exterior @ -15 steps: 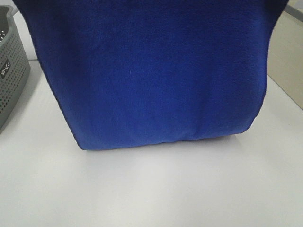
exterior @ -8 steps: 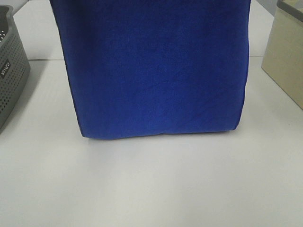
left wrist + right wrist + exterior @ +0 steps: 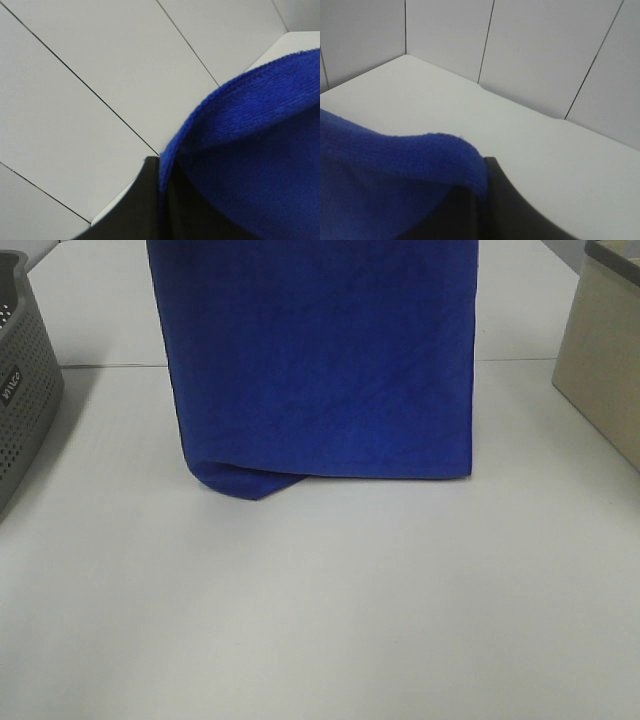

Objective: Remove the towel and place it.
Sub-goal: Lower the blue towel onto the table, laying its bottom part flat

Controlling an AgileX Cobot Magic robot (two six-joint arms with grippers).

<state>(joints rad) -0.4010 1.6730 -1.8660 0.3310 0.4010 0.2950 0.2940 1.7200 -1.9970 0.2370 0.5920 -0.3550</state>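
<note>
A white counter (image 3: 320, 630) is seen filling the exterior high view, and the other things stand on it or hang above it. The towel (image 3: 320, 360), deep blue and fuzzy, is held upright as a broad sheet over the middle of the counter, its upper part cut off by the top of the view. Its lower edge runs nearly level, and at the left lower corner the cloth is gathered into a small fold. Whether that fold touches the counter cannot be told.

A grey perforated basket (image 3: 25, 400) is set at the left edge of the counter, well apart from the towel. A beige box (image 3: 605, 370) is set at the right edge, also apart from it.

Neither hand is shown in the exterior high view. In the left wrist view the left hand (image 3: 161, 205) is seen as dark fingers closed together, with the hem of the towel (image 3: 260, 165) pinched between them and rising out of them. In the right wrist view the right hand (image 3: 481, 215) is likewise closed on a corner of the towel (image 3: 385, 185), which is draped over its dark fingers. Pale wall panels with thin dark seams are seen behind both hands.
</note>
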